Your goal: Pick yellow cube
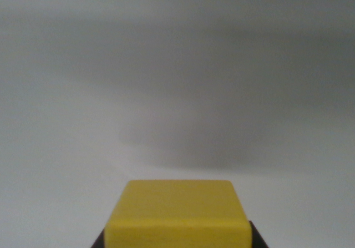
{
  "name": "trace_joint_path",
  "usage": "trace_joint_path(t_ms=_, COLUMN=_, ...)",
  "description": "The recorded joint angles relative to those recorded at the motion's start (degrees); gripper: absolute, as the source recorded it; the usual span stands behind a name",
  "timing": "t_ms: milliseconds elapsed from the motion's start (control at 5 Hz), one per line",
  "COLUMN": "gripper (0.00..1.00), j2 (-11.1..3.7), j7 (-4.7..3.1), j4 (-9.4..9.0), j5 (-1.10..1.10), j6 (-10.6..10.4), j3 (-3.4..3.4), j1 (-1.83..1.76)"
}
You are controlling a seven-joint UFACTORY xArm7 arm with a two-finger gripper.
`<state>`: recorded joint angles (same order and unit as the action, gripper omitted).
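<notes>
Cube (177,212), yellow and smooth-faced, is seen at the bottom centre of the wrist view, cut off by the lower edge of the picture. Its top face is shown tapering slightly away from the camera, and a brighter front face is seen below a softly rounded edge. Dark gripper (177,238) parts are seen pressed close against both lower flanks of the cube, one sliver at the wrist view's left and one at the wrist view's right, so the cube is taken to be pinched between the fingers (256,238). Only small dark wedges of the fingers are shown; their full shape cannot be told. Beyond the cube a plain pale grey surface (66,148) is spread across the whole picture. A broad soft shadow (211,142) is cast on that surface above the cube. Whether the cube is resting on the surface or lifted clear of it cannot be told.
</notes>
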<state>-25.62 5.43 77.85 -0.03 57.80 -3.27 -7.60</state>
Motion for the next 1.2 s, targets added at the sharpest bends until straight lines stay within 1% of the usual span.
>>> trace_joint_path(t_ms=200, gripper=1.0, j2=0.0, j7=0.0, j4=0.0, j5=0.0, j6=0.0, j3=0.0, j1=0.0)
trace_joint_path(t_ms=400, gripper=1.0, j2=0.92, j7=0.01, j4=1.59, j5=0.05, j6=2.5, j3=-0.03, j1=0.02)
trace_joint_path(t_ms=600, gripper=1.0, j2=0.92, j7=0.01, j4=1.59, j5=0.05, j6=2.5, j3=-0.03, j1=0.02)
trace_joint_path(t_ms=800, gripper=1.0, j2=1.89, j7=0.03, j4=3.25, j5=0.09, j6=5.1, j3=-0.06, j1=0.04)
trace_joint_path(t_ms=1000, gripper=1.0, j2=1.89, j7=0.03, j4=3.25, j5=0.09, j6=5.1, j3=-0.06, j1=0.04)
trace_joint_path(t_ms=1200, gripper=1.0, j2=2.85, j7=0.04, j4=4.9, j5=0.14, j6=7.7, j3=-0.09, j1=0.06)
